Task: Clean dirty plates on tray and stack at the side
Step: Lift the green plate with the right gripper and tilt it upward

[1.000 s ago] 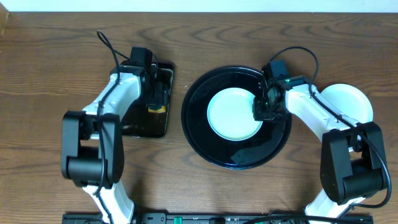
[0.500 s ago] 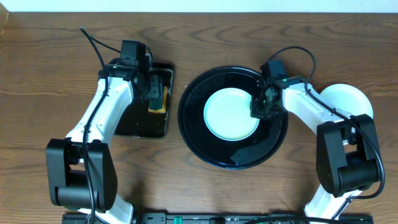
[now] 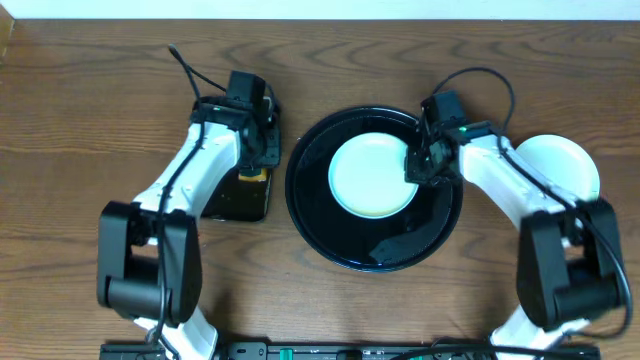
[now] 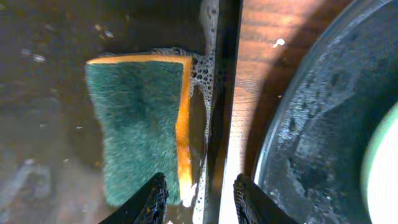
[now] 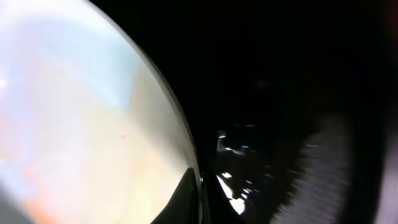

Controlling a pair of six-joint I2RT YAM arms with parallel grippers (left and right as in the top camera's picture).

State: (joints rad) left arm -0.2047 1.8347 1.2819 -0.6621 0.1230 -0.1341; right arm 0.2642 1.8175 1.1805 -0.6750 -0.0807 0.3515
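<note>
A pale round plate (image 3: 368, 177) lies on the large black tray (image 3: 340, 235). My right gripper (image 3: 421, 166) is shut on its right rim. In the right wrist view one dark finger (image 5: 186, 196) lies over the plate (image 5: 81, 112) at its edge, and faint orange smears show low on the plate. The other finger shows just right of the rim. My left gripper (image 3: 262, 148) hangs over the right rim of the rectangular black tray (image 3: 225, 205). Its jaws stand apart in the left wrist view (image 4: 199, 202), beside the sponge (image 4: 140, 124) and holding nothing.
Another pale plate (image 3: 565, 160) rests on the table right of the big tray, partly under my right arm. The green and yellow sponge (image 3: 252, 176) lies in soapy water in the rectangular tray. The big tray's wet rim (image 4: 292, 143) is close to my left gripper.
My right gripper closed on the plate's rim and the plate shifted slightly toward the far side. My left gripper moved right, toward the rectangular tray's right edge, and its jaws narrowed.
</note>
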